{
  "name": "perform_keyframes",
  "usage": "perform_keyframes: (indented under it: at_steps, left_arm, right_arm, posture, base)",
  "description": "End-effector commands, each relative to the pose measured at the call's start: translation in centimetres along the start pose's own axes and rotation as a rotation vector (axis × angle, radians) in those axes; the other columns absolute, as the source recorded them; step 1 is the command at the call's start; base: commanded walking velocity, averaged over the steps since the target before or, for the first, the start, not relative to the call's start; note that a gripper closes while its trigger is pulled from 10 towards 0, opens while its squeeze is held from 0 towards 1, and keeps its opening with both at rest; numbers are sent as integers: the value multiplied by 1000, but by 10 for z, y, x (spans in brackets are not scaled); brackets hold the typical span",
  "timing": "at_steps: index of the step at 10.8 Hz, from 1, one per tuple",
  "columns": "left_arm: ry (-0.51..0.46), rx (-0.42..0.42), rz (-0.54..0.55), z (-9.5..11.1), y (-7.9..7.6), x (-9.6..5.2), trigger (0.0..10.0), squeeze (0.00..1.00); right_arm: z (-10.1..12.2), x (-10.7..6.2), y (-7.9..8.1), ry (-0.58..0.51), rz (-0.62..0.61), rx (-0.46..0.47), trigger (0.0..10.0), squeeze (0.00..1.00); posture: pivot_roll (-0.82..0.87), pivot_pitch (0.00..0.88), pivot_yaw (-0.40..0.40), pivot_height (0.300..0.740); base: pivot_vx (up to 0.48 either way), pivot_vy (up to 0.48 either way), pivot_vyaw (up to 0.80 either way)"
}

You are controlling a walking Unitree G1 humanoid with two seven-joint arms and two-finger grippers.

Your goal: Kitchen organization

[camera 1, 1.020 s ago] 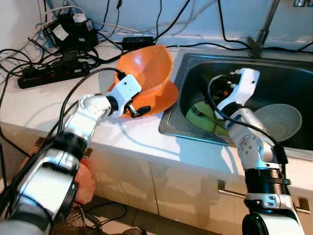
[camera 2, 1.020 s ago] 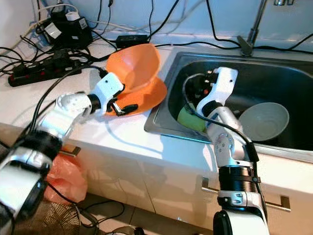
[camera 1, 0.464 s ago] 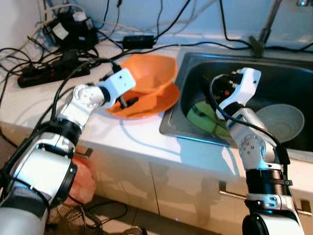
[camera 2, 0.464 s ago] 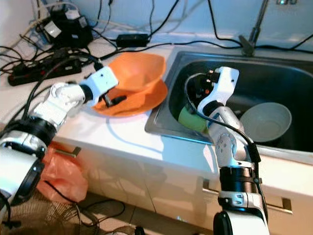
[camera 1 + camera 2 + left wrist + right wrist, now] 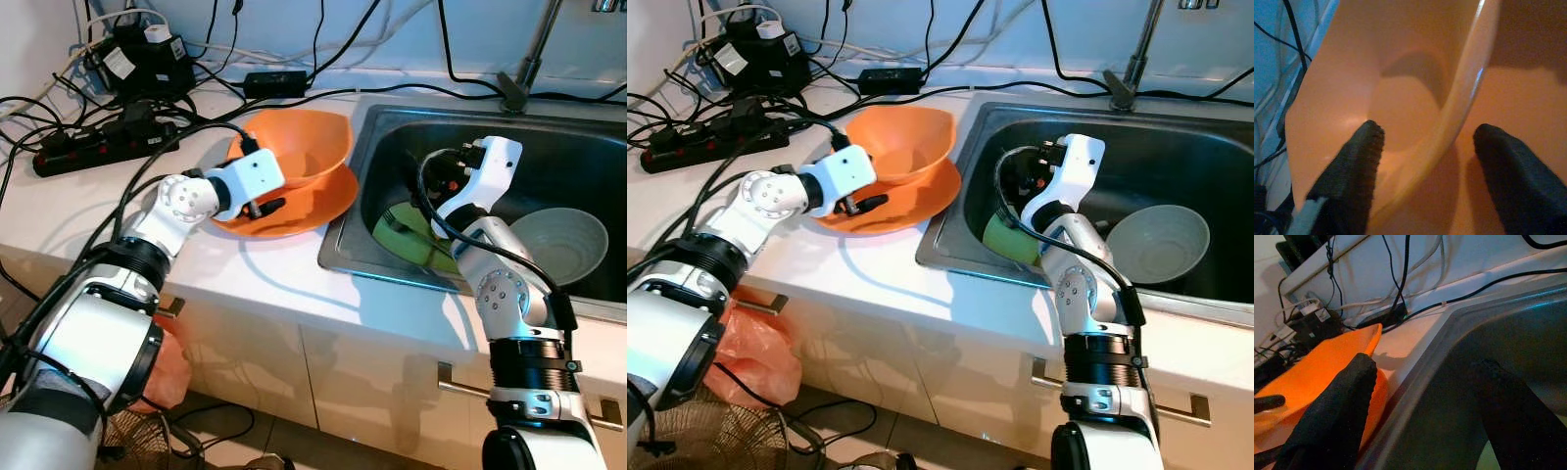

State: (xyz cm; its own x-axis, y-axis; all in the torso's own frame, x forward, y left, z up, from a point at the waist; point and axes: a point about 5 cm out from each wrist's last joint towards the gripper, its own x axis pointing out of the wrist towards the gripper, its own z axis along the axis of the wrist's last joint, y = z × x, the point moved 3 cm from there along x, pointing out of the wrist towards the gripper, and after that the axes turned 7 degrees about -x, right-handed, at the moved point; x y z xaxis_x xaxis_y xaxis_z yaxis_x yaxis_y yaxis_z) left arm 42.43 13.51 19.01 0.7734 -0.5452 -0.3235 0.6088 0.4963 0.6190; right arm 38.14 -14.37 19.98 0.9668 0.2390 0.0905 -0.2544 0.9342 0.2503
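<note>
On the white worktop just left of the steel sink (image 5: 364,132), the orange plastic bowl (image 5: 299,147) sits upright, nested on a shallow orange plastic plate (image 5: 323,201). Its near-left rim passes between the fingers of the left end effector (image 5: 1425,166): one black finger (image 5: 1354,166) lies inside the bowl, the other outside over the plate. The fingers stand apart around the rim with a gap on each side, so released rather than clamped, as far as the left wrist view shows.

Bowl lies directly ahead of the left end effector, along its finger axis; the left arm is clearly the nearer one.

Right end effector (image 5: 1415,421) hangs spread over the sink's left wall, holding nothing. Below it lies a green plate (image 5: 407,235); a pale grey bowl (image 5: 563,240) rests further right in the basin. Black power strips and cables (image 5: 103,142) crowd the worktop behind.
</note>
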Motion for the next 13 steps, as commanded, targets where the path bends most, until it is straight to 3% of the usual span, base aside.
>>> perform_keyframes:
  at_steps: [1, 4, 11, 12, 13]
  left_arm:
    - [11, 9, -12, 1, 2, 0, 0, 0]
    - [-28, -25, -7, 8, -3, 6, 0, 0]
    - [-49, -35, -9, 15, -6, 10, 0, 0]
    - [-66, 44, 15, 17, -5, 9, 0, 0]
    - [-82, 65, 24, 17, -8, 10, 0, 0]
  right_arm:
    - [4, 0, 2, -27, 1, 20, 10000, 0]
    - [-2, 0, -1, 10, -15, -35, 10000, 0]
    - [-8, 1, -9, 33, -43, -32, 10000, 0]
    - [-9, 1, -11, 35, -49, -30, 10000, 0]
    - [-9, 1, -13, 35, -57, -26, 10000, 0]
  posture:
    - [84, 71, 115, 740]
    - [83, 69, 112, 740]
    - [82, 63, 112, 740]
    - [83, 62, 111, 740]
    - [82, 62, 111, 740]
  base:
    - [0, 0, 0]
    - [0, 0, 0]
    - [0, 0, 0]
    - [0, 0, 0]
    - [0, 0, 0]
